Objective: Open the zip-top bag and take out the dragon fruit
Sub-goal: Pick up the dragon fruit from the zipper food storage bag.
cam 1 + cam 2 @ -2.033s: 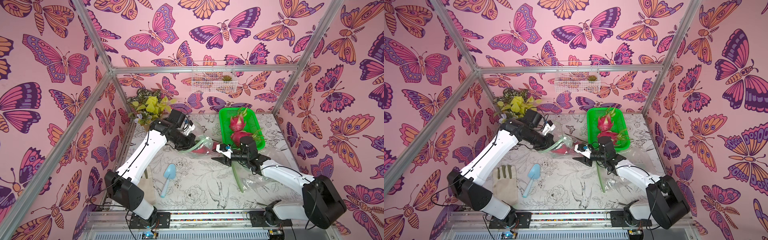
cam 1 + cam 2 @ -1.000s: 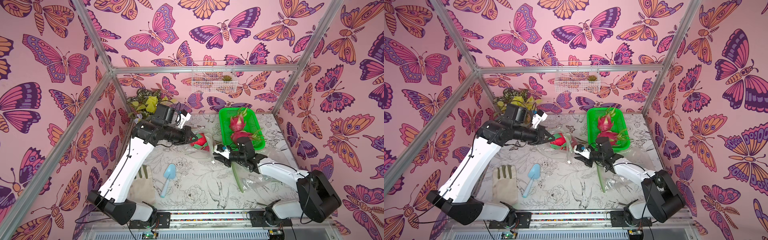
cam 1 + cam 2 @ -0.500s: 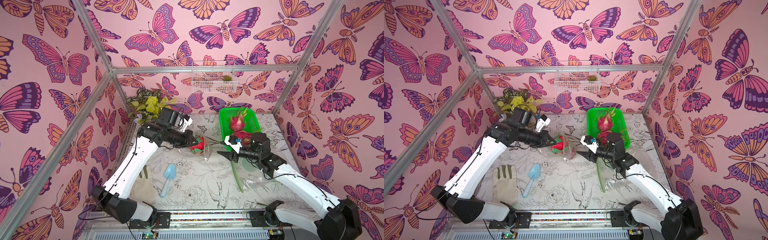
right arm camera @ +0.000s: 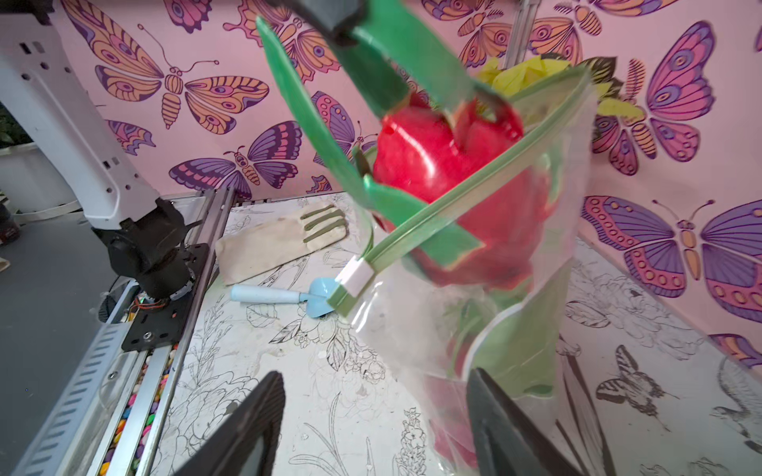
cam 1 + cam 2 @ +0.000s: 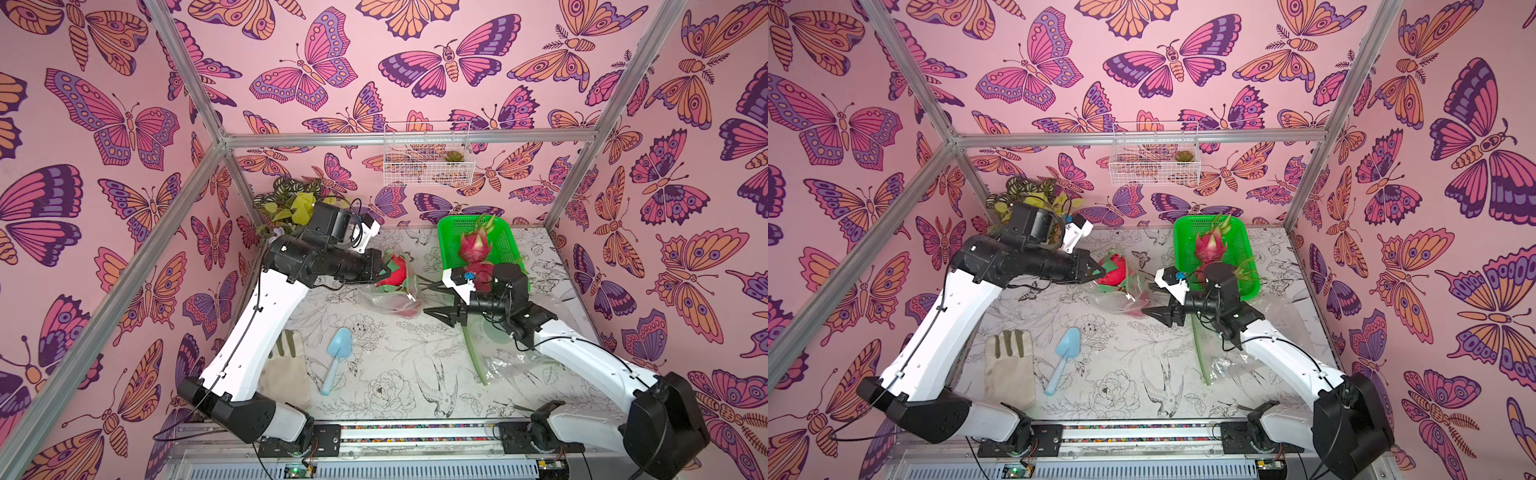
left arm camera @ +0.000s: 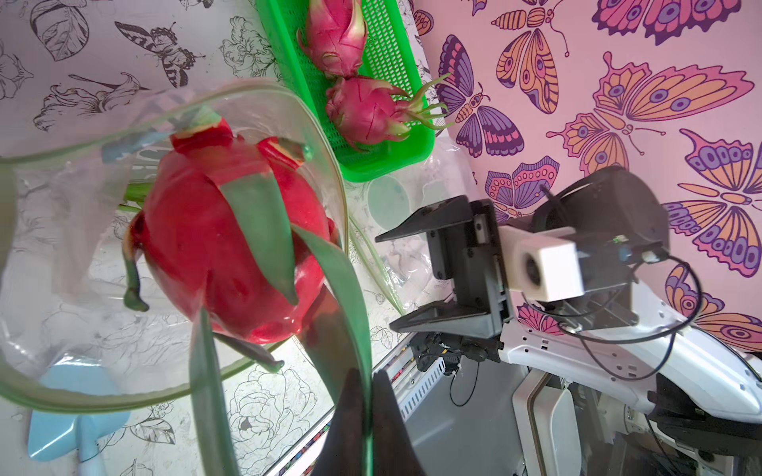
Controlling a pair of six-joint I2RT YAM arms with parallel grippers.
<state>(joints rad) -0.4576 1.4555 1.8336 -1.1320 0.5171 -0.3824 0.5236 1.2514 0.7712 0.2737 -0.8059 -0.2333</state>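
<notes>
Red dragon fruit [image 6: 222, 247], unlabelled, is hanging by a leaf in the clamped left gripper [image 6: 365, 416]; the right gripper [image 4: 373, 424], having widened, is holding nothing.

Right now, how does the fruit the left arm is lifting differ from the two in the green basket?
The lifted fruit is glossy red with broad flat green leaves; the basket fruits are duller magenta with thin pale-tipped scales. The lifted fruit hangs by a leaf from the shut left pincer, partly inside the open bag; the basket fruits lie bare in the basket. All are oval dragon fruit.
</notes>
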